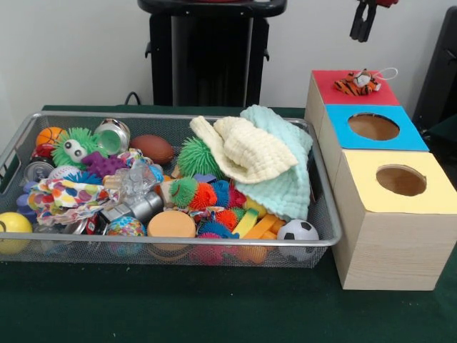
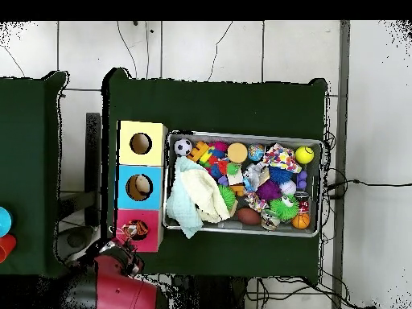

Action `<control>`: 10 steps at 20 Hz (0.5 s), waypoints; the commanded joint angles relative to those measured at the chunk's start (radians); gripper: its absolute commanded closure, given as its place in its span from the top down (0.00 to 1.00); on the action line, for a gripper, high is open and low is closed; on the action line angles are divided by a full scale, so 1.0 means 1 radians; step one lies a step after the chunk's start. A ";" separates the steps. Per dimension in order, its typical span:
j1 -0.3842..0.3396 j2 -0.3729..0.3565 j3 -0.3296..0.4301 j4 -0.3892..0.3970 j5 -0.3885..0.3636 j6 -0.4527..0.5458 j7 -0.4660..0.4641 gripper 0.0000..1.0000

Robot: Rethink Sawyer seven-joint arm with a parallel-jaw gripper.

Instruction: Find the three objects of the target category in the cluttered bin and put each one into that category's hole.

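Note:
The bin (image 1: 164, 116) is a long silver wire-mesh basket on the green table, full of toys; it also shows in the overhead view (image 2: 241, 135). The red-topped wooden box (image 1: 325, 80) stands farthest back in a row of three boxes right of the bin. A small orange striped tiger toy (image 1: 357, 82) with a white loop lies on the red top and covers the hole. In the overhead view the tiger (image 2: 135, 229) sits on the red top (image 2: 125, 219). My gripper (image 1: 362, 32) hangs above the red box, nearly closed and empty, apart from the tiger.
A blue-topped box (image 1: 335, 118) and a yellow-topped box (image 1: 357, 168) with open round holes stand nearer the camera. The bin holds a cream cloth (image 1: 243, 146), a mint cloth (image 1: 285, 179), spiky balls (image 1: 198, 156), a brown football (image 1: 151, 148), a soccer ball (image 1: 298, 232) and a yellow ball (image 1: 13, 225).

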 commanded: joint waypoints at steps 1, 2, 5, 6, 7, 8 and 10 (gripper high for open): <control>0.014 0.049 -0.017 -0.049 -0.015 0.017 0.236 0.00; 0.016 0.048 -0.023 -0.051 -0.015 0.022 0.236 0.00; 0.011 0.043 -0.022 -0.044 -0.009 0.017 0.225 0.00; 0.006 0.042 -0.018 -0.040 -0.006 0.013 0.220 0.00; 0.001 0.044 -0.014 -0.039 -0.004 0.007 0.215 0.00; -0.005 0.041 -0.007 -0.032 -0.002 -0.007 0.206 0.00; -0.001 0.044 -0.009 -0.039 -0.002 0.004 0.210 0.00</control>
